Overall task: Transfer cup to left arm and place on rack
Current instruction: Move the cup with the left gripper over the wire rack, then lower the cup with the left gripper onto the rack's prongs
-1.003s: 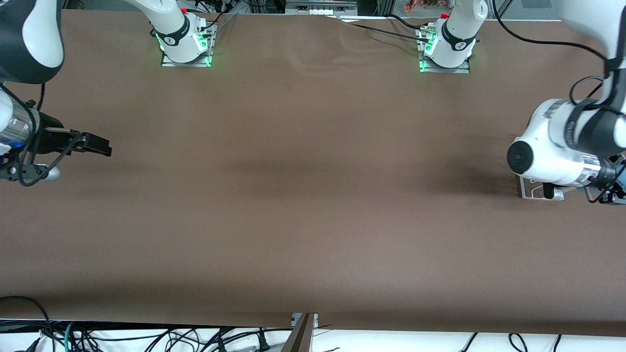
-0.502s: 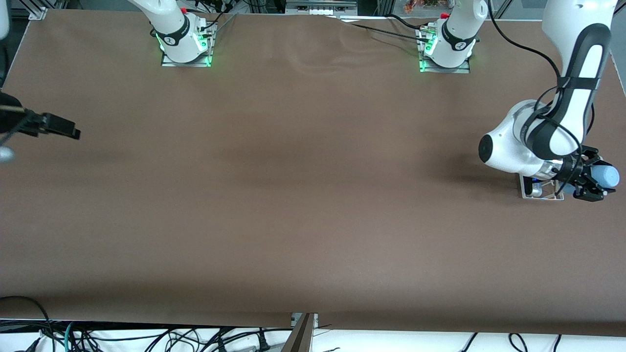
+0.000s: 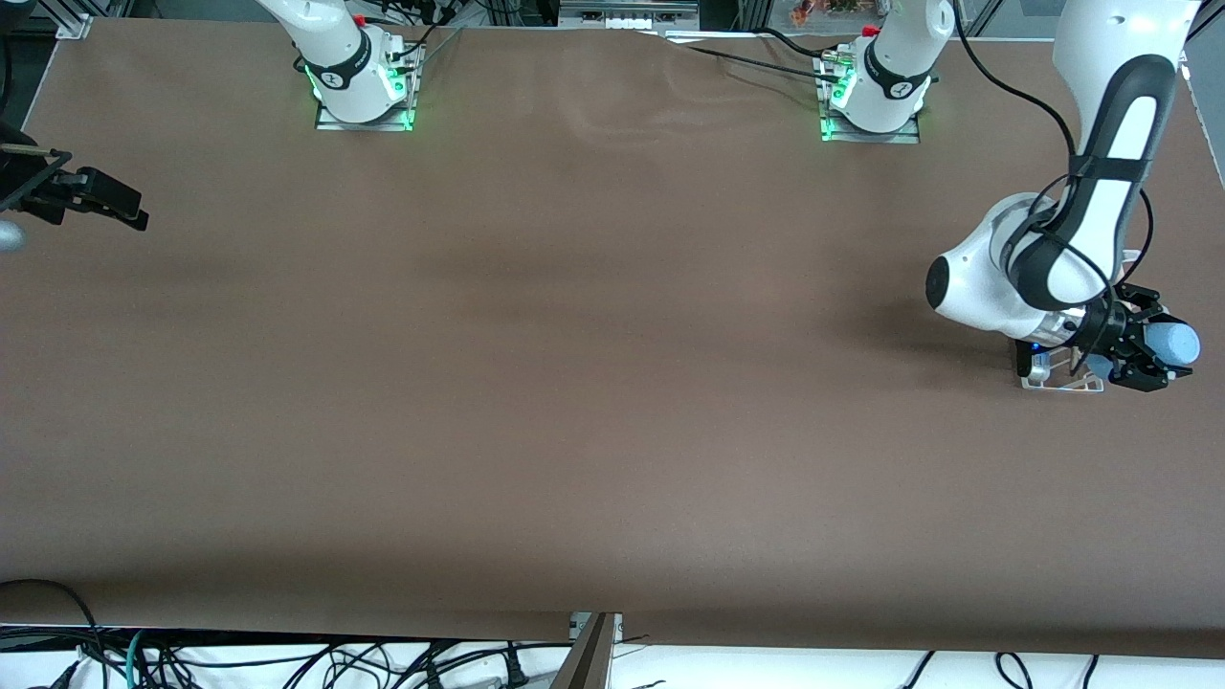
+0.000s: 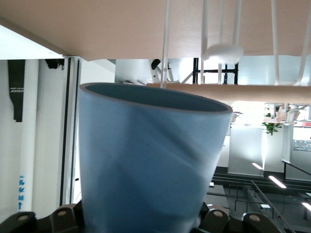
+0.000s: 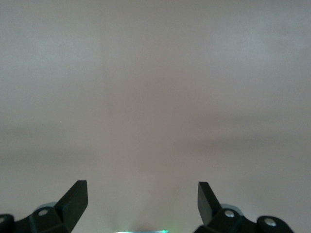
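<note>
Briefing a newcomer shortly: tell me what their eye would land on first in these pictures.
First, the light-blue cup, clamped in the left gripper over the rack at the left arm's end of the table; in the left wrist view it fills the picture. Next, the right gripper, open and empty, at the right arm's end.

A plain light-blue cup (image 3: 1173, 342) with no pattern sits in the black left gripper (image 3: 1144, 356) of the white, black-banded left arm (image 3: 1072, 258), over a white wire rack (image 3: 1060, 375) on the flat brown table (image 3: 593, 383), and the right gripper (image 3: 91, 201) is black too.
</note>
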Controlling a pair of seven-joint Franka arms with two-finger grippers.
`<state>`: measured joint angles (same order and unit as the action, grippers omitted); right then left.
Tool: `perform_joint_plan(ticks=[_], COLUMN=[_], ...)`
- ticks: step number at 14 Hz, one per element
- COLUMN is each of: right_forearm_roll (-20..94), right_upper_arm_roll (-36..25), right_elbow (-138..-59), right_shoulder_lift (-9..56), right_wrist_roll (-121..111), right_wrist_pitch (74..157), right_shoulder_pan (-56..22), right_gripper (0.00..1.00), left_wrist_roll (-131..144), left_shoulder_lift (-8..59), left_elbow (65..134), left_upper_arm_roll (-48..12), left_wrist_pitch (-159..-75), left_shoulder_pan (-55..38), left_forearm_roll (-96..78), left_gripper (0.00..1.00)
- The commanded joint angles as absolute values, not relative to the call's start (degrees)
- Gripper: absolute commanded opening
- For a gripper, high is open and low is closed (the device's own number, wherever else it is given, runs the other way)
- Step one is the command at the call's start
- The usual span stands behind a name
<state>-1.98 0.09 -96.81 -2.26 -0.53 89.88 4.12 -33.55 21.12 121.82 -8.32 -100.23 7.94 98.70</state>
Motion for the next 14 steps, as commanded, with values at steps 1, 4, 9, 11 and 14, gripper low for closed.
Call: perform_joint_plan(ticks=[1,4,9,11,14], right_forearm_roll=[-0.8,-0.8,-1.3,-1.4,-0.8], right_upper_arm_roll=[1.4,1.1,-1.4,-2.0,-2.1], right_elbow=[-99.1,-98.5,-95.5,-95.5,-93.9], right_shoulder_lift=[-4.0,-3.6,-2.8,-2.8,-1.6], right_wrist_roll=[-0.4,-1.1,-1.1,-1.1,-1.1], right_wrist_pitch=[90.8,90.7,90.9,90.3,86.9], right_shoulder_pan=[6.2,5.8,2.6,1.8,2.4], right_gripper=[1.0,1.0,1.0,1.0,1.0], left_wrist_roll=[-28.1,-27.3,-25.0,-29.5,-29.7], left_shoulder_lift=[21.6,22.4,23.6,22.6,22.8], left_elbow=[124.2,124.4,124.3,123.8,123.9], left_upper_arm_roll=[-8.2,-8.1,-8.0,-8.1,-8.0], left_wrist_pitch=[-99.8,-99.8,-99.8,-99.9,-99.9], left_shoulder_pan=[7.7,8.0,8.5,8.5,8.6], left_forearm_roll=[101.6,102.4,104.5,104.3,104.4], left_gripper=[0.0,0.0,0.0,0.0,0.0])
